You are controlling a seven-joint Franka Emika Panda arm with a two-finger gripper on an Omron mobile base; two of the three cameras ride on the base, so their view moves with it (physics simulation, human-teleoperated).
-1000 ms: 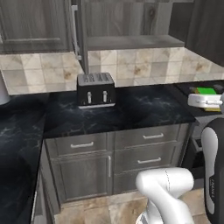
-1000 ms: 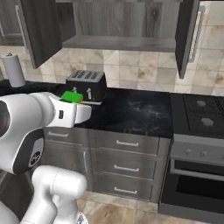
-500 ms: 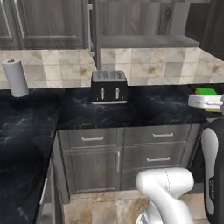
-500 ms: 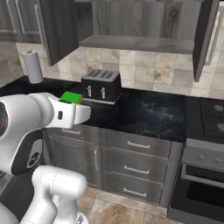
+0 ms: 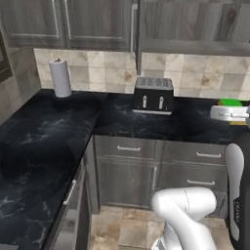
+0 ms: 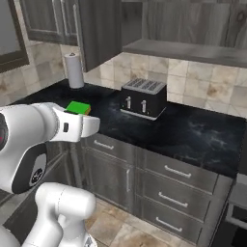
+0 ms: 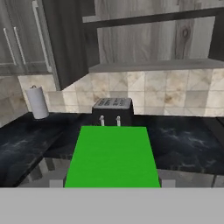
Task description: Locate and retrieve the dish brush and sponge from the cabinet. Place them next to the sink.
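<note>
Sponge (image 7: 112, 156): green, grasped in the end effector (image 7: 109, 183), lower centre of hand view, above the counter (image 7: 188, 148). Toaster (image 7: 113, 110) behind it; paper towel roll (image 7: 37, 102) far left.

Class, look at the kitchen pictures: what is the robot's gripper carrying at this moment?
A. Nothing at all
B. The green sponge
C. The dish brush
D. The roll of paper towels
B: the green sponge sits between the fingers of the gripper in the hand view, while the paper towel roll stands on the counter.
</note>
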